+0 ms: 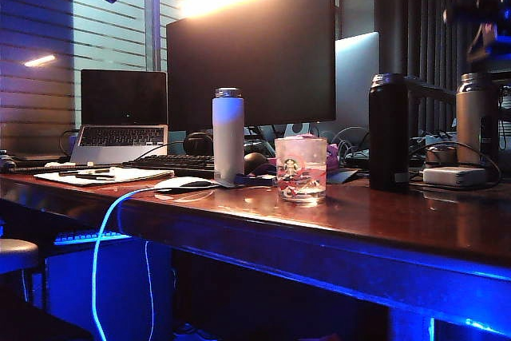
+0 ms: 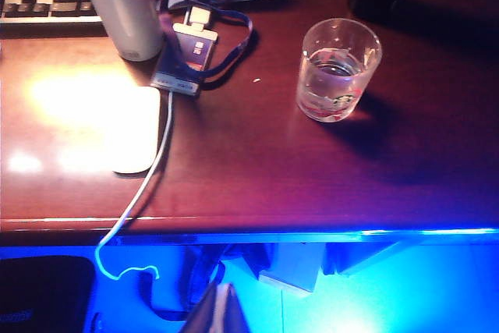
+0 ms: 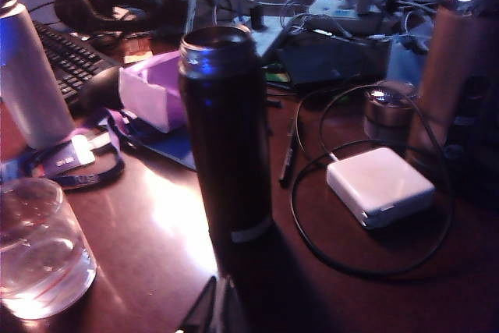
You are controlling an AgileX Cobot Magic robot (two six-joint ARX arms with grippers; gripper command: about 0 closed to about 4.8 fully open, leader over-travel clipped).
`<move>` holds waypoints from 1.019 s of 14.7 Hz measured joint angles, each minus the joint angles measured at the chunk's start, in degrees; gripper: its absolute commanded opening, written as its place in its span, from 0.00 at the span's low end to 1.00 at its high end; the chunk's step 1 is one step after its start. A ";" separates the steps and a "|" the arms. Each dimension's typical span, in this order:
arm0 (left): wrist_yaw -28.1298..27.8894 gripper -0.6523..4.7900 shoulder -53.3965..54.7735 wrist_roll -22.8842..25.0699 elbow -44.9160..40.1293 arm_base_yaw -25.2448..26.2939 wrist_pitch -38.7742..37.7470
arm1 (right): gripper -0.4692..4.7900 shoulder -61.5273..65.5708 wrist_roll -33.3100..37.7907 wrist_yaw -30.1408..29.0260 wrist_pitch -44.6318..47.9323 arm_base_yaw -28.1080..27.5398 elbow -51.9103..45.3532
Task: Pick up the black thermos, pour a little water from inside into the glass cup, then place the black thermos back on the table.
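Desk inventory, left to right.

- Laptop (image 1: 121, 113), far left, lid up, against the blinds; clear of the work area.
- Mouse (image 1: 185, 184), near the front edge, the card holder's pale cable beside it hanging over the edge.
- White bottle (image 1: 228, 135), silver cap, upright just behind the mouse. A decoy by shape; not the task's flask.
- Left gripper (image 2: 220, 309), only the tips show at the frame's edge, hanging off the near edge of the table (image 1: 335, 225) and looking down on it. The tips appear pressed together, though too little shows to be certain. Nothing held.
- Glass cup (image 1: 301, 168), centre, upright, well apart from the bottle, a little water visible in its base. It stands in open table, likely so a flask can be tipped over it freely.
- Black thermos (image 1: 389, 132), right of the cup, upright on the table, lid off, rim open; untouched. Near enough to the cup for a short carry.
- Right gripper (image 3: 214, 306), just before the thermos on its near side, jaws pressed together, empty. They would need to spread before any grasp.
- White charger block (image 1: 453, 176), with looped cable, right of the thermos; a snag risk on approach.
- Bronze flask (image 1: 477, 117), far right, upright; second decoy.
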 measured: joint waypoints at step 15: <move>13.60 0.11 0.09 0.31 0.00 -4.09 3.61 | 1.00 21.49 -7.76 -2.14 25.81 0.02 0.39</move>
